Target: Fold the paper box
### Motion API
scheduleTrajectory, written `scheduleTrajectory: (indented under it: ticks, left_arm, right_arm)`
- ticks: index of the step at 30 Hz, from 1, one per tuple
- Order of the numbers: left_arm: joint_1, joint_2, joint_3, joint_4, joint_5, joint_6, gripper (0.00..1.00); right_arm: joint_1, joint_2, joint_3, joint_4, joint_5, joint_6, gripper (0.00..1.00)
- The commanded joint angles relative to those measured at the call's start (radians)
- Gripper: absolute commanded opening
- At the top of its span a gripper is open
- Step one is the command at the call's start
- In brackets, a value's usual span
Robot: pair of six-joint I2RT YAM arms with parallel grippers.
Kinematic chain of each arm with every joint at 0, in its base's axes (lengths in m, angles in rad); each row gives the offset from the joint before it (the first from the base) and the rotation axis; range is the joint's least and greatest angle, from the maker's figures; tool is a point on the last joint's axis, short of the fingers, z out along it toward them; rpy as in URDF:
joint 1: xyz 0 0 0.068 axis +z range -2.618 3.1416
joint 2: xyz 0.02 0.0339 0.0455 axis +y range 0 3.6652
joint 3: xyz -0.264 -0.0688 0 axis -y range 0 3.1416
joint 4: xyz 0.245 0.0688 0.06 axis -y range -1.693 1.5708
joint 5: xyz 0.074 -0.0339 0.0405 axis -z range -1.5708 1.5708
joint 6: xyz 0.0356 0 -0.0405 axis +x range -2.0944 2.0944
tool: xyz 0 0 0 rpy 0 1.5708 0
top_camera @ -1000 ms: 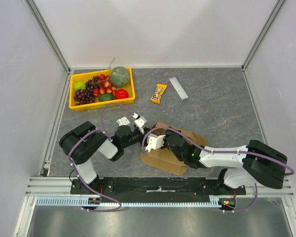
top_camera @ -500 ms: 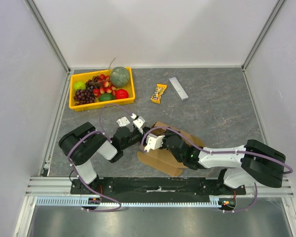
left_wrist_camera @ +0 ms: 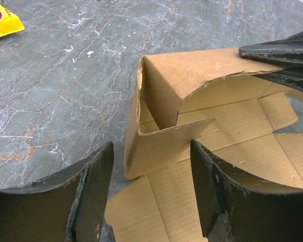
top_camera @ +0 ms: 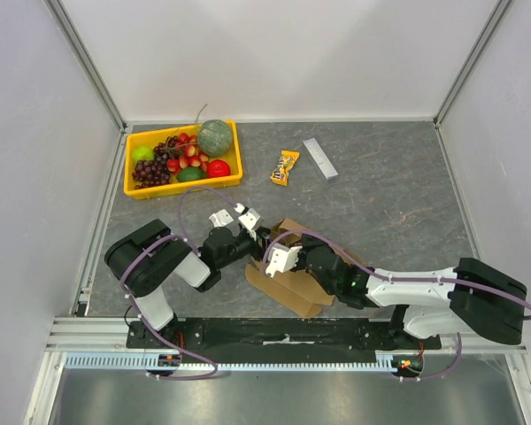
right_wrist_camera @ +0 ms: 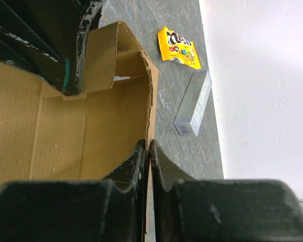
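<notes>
Partly folded paper box (left_wrist_camera: 164,88), brown, corrugated, die-cut

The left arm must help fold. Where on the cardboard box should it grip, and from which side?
On the box, probably the upright flap at the raised corner, from above over its free top edge. It is thin sheet standing on edge, so the jaws take one face each. The left gripper is open just before it; the right gripper pinches another edge.
</notes>
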Motion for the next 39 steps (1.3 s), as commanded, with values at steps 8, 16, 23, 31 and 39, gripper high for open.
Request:
scheduleTrajectory:
  ticks: [8,16,23,31,39]
  left_arm:
    - [-0.003,0.024,0.015,0.077,-0.057,0.017,0.65]
    - [-0.003,0.057,0.037,0.090,-0.037,0.005,0.61]
    - [-0.005,0.067,0.040,0.106,-0.050,-0.006,0.53]
    - [-0.055,0.089,0.049,0.146,-0.134,-0.005,0.45]
    - [-0.129,0.110,0.074,0.162,-0.295,0.034,0.38]
  right_arm:
    - [0.009,-0.068,-0.048,0.047,-0.144,0.070,0.17]
    - [0.009,-0.028,-0.033,0.053,-0.171,0.089,0.26]
    - [0.009,-0.045,-0.048,0.057,-0.190,0.115,0.34]
    - [0.009,-0.048,-0.050,0.073,-0.214,0.147,0.39]
    - [0.009,-0.053,-0.051,0.080,-0.223,0.179,0.40]
